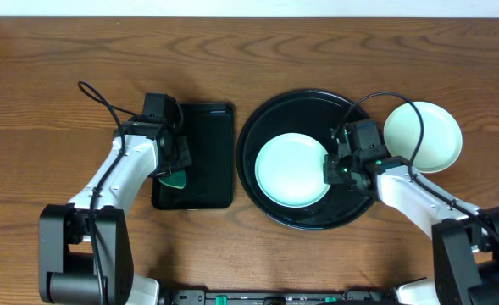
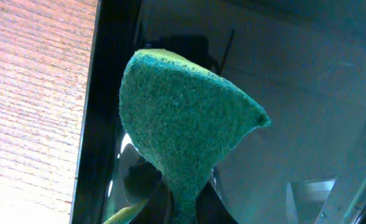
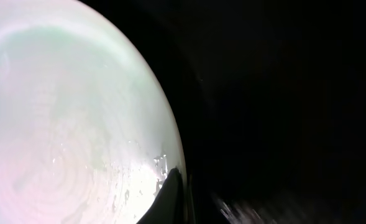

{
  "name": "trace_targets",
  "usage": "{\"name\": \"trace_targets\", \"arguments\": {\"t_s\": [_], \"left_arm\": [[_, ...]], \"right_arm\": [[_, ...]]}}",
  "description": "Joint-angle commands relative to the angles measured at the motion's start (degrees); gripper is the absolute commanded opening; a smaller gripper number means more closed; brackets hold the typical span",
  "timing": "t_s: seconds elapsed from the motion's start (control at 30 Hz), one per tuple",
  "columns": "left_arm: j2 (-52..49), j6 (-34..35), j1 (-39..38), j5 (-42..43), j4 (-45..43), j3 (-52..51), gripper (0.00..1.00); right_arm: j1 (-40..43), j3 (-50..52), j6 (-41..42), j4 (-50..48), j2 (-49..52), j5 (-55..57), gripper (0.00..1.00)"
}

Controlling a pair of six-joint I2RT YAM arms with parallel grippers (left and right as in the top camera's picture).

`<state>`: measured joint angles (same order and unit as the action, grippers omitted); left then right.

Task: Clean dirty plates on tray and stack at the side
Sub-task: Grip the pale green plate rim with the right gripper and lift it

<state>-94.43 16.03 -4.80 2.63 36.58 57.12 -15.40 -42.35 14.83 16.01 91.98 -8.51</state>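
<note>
Mint plate (image 1: 291, 169) steadied for wiping.
Rim is clamped by right gripper (image 1: 334, 168); sponge (image 2: 183, 137), clamped in left gripper (image 1: 174, 168), must be brought over.

Bare table (image 1: 46, 68) runs along the far edge and the whole left side, so pass there. Only a narrow strip separates the rectangular tray (image 1: 208, 135) from the round tray (image 1: 304, 106). The left gripper (image 1: 171, 174), pinching the sponge (image 1: 177, 180), blocks the rectangular tray's far-left part. The mint plate (image 1: 287, 169) fills the round tray's middle. The right gripper (image 1: 332, 168) is clamped on its right rim, and the arm crosses the tray's near-right rim. The second plate (image 1: 435, 140) sits just right of the tray, with a cable (image 1: 419, 127) looped over it. Your near-centre wood between the arms is open.
</note>
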Motion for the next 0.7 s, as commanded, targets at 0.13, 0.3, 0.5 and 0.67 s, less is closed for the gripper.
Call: {"name": "trace_targets", "arguments": {"t_s": [0.13, 0.3, 0.5, 0.67], "left_arm": [[0.42, -0.74, 0.28, -0.07, -0.02, -0.22, 0.07], [1.95, -0.76, 0.28, -0.09, 0.61, -0.22, 0.07], [4.72, -0.76, 0.28, -0.11, 1.73, -0.22, 0.07], [5.97, -0.76, 0.28, -0.13, 2.16, -0.22, 0.07]], "right_arm": [[3.23, -4.15, -0.11, 7.13, -8.35, 1.55, 0.01], [4.33, -7.28, -0.02, 12.44, -11.21, 1.38, 0.01], [4.48, -14.58, 1.03, 20.11, -11.34, 1.49, 0.01], [4.04, -20.28, 2.82, 23.32, -11.30, 1.97, 0.01]]}}
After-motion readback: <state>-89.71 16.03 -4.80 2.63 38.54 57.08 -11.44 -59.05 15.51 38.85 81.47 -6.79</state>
